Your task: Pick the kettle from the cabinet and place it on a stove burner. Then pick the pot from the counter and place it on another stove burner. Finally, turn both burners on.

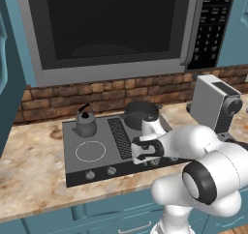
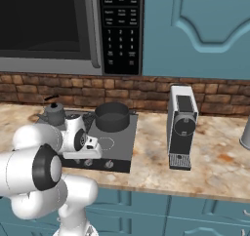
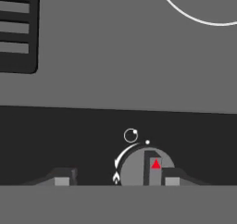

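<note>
I centre gripper [image 3: 113, 180] over knob [image 3: 147, 167], jaws apart either side; I pinch squarely on ridge before twisting.

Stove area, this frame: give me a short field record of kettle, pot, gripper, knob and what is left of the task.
kettle: on rear left burner of the cooktop
pot: on rear right burner
front left burner: bare white ring
gripper: low at the cooktop's front edge, fingers either side of a knob, jaws not seen touching it
knob: round, red pointer, flame mark beside it
cooktop: dark grey, ribbed centre strip
coffee machine: on counter right of stove
left to do: turn burners on, judging by the knob not yet gripped
</note>
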